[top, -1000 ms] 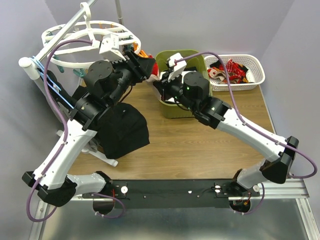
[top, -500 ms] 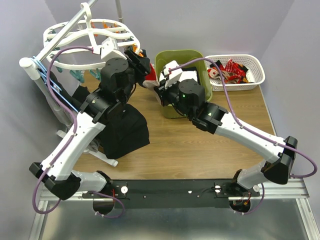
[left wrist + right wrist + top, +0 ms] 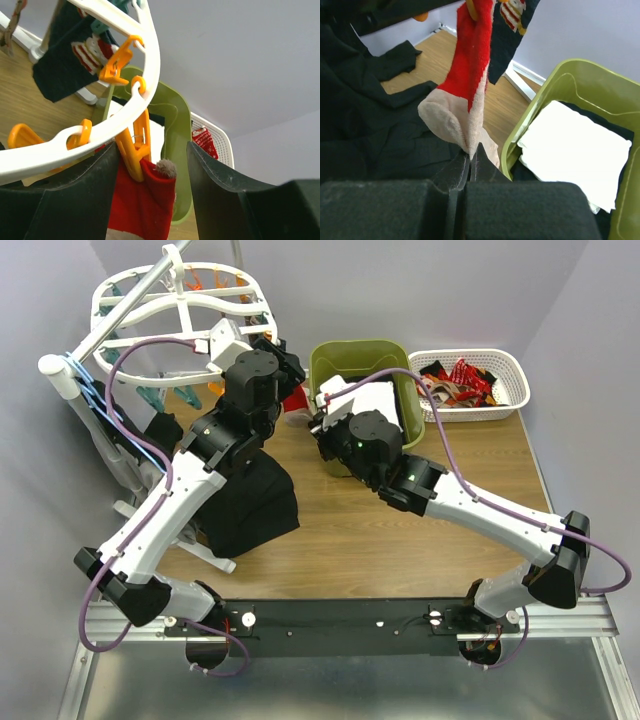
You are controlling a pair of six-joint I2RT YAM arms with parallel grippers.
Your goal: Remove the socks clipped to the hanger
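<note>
1. We see the left claw (image 3: 152,148) open. Its two dark fingers stand apart, one on each side of an orange clip (image 3: 134,150) that hangs from the white rim of the hanger (image 3: 125,107).
2. That clip bites the top of a red sock (image 3: 142,200), which hangs down in the gap between the left claw's fingers. We cannot tell whether either finger touches the clip or the sock.
3. The right claw (image 3: 470,159) is closed. It pinches the lowest edge of the same red sock at its beige foot end, and the sock rises from the fingertips toward the hanger.
4. Above the right claw and just beside the red sock hangs a dark sock (image 3: 512,22) with a red-and-white figure on it.
5. From overhead, the right claw lies just below the left claw with the red sock stretched between them. The rest of the hanger spreads away to the left of the left claw.
6. To the right of the right claw stands a green bin (image 3: 570,82) with a folded white cloth (image 3: 575,145) inside.
7. Farther right of the right claw, past the bin, is a white mesh basket (image 3: 470,412) holding loose socks (image 3: 462,375).
8. To the left of the right claw, a black garment (image 3: 365,130) lies crumpled on the wooden counter (image 3: 400,530).
</note>
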